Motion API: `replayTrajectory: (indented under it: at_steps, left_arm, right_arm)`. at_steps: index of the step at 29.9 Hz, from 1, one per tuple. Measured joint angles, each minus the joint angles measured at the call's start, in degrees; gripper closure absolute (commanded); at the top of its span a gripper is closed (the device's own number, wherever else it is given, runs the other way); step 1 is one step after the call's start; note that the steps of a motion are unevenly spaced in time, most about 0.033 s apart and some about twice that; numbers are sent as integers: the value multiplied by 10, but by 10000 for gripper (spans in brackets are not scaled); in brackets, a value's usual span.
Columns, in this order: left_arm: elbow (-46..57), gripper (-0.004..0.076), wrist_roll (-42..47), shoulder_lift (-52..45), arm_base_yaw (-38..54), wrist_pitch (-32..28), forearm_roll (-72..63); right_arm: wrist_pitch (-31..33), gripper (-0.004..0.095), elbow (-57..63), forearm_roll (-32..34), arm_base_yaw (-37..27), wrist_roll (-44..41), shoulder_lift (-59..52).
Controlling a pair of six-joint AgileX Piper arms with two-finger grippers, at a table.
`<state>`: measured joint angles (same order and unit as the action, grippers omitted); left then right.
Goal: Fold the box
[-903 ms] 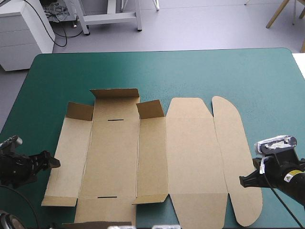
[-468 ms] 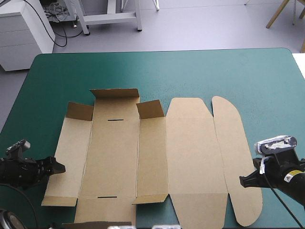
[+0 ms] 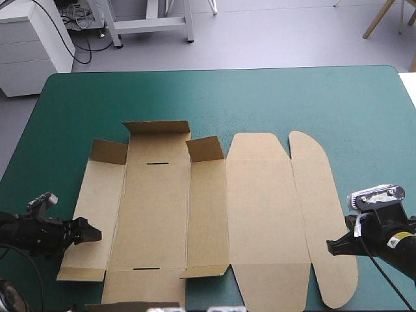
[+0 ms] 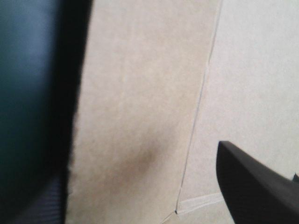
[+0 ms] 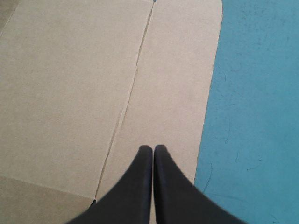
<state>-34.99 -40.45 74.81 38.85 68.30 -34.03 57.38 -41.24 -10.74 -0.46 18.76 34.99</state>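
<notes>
- High view: the box (image 3: 260, 208) is lying unfolded as a flat brown sheet on the table's teal-green cover (image 3: 292, 97). It is filling the middle and stretching toward 7 o'clock. The three short flaps (image 3: 156, 127) along its far edge and one at its near edge are standing up.
- The left gripper (image 3: 91, 232) is reaching in low from 8 o'clock, with its tip at the sheet's left edge. Whether it is touching the sheet cannot be told.
- The right gripper (image 3: 333, 247) is hovering at 4 o'clock, at the outer edge of the rounded flap (image 3: 318, 195).
- Left wrist view: the left gripper (image 4: 140, 191) is standing released, its black fingers (image 4: 252, 186) wide apart. The bare box (image 4: 140, 93) is lying between them, a crease (image 4: 201, 107) is running ahead toward 12 o'clock, and the cover (image 4: 23, 70) is showing at its 10 o'clock.
- Right wrist view: the right gripper (image 5: 153, 148) is clenched on nothing, its fingers meeting in one pointed arch over the rounded flap (image 5: 182, 93). The box (image 5: 70, 93) is spreading toward its 11 o'clock, and the cover (image 5: 257, 116) is lying at its 2 o'clock.
</notes>
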Motion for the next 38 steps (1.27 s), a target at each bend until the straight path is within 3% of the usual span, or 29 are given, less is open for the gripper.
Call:
replayTrajectory:
  at_steps: [8,16,27,34,38]
  left_arm:
    - [1,249,-4,0,-46,-1,1]
    - [1,484,-14,0,-46,-1,1]
    - [1,736,-26,0,-49,7,-8]
    - [-12,734,-45,-1,-103,10,1]
    - [-52,734,-1,0,-162,6,37]
  right_arm:
    - [0,922,0,0,0,0,0]
    - [0,922,0,0,0,-5,0]
    - [0,922,0,0,0,-6,0]
    - [0,922,0,0,0,-6,0]
    - [0,922,0,0,0,-6,0]
